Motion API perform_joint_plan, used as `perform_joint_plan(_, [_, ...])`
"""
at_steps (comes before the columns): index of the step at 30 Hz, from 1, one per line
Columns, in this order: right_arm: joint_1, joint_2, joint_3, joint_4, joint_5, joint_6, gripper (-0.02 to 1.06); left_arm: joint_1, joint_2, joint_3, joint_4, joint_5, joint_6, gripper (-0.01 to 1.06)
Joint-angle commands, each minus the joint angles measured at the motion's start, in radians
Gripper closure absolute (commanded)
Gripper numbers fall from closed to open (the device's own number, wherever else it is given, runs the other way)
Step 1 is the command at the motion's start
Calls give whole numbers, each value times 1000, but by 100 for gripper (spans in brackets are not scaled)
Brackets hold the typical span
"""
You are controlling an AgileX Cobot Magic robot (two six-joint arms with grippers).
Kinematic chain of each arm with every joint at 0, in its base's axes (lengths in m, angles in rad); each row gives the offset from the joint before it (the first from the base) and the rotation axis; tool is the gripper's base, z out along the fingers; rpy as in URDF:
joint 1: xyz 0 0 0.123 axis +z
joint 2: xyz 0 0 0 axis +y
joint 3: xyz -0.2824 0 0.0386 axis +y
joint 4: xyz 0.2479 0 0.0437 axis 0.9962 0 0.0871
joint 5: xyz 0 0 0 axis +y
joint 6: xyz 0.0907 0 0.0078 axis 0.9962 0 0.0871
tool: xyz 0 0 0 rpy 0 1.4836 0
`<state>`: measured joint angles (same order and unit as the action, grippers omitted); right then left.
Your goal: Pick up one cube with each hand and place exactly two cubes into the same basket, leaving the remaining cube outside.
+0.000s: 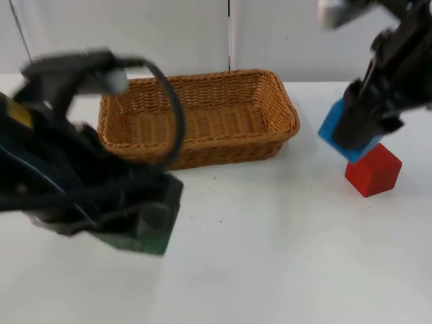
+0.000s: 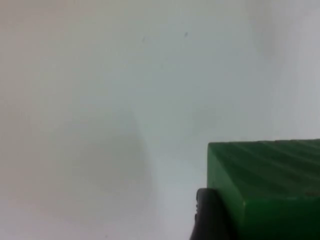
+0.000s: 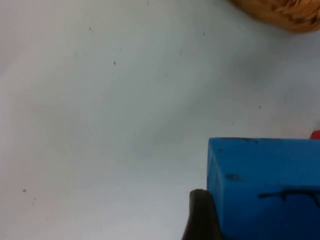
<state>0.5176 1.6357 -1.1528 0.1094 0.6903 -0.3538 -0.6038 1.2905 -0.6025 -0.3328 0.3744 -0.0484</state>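
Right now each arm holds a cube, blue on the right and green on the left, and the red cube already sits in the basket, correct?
Not quite. The top view shows the red cube on the table, outside the basket. The rest holds: the right gripper holds the blue cube, the left gripper the green cube.

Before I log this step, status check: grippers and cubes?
Left gripper shut on green cube. Right gripper shut on blue cube. Red cube on table, wicker basket empty.
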Motion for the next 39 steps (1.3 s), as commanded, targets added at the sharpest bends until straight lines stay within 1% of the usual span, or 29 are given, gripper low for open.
perform_joint_plan(1, [5, -37, -7, 4, 7, 6, 105, -5, -45, -2, 11, 4, 2, 104])
perform_joint_plan(5, [5, -72, -7, 4, -6, 8, 105, -5, -124, -2, 15, 4, 2, 104])
perform_joint_plan(20, [5, -74, -7, 6, -62, 15, 105, -3, -133, -2, 65, -1, 2, 104])
perform_joint_plan(25, [5, -74, -7, 6, -102, 54, 105, -3, -133, -2, 91, -27, 2, 104])
perform_joint_plan(28, [5, -74, -7, 8, -127, 54, 105, -3, -133, -2, 95, -45, 2, 104])
perform_joint_plan(34, [5, -64, -7, 8, -144, 68, 105, 0, -133, -2, 110, -65, 2, 104])
perform_joint_plan(36, [5, -57, -7, 8, -153, 76, 105, 0, -133, -2, 110, -92, 2, 104])
perform_joint_plan(39, [5, -55, -7, 8, -163, 76, 105, 0, -131, -2, 110, -110, 2, 104])
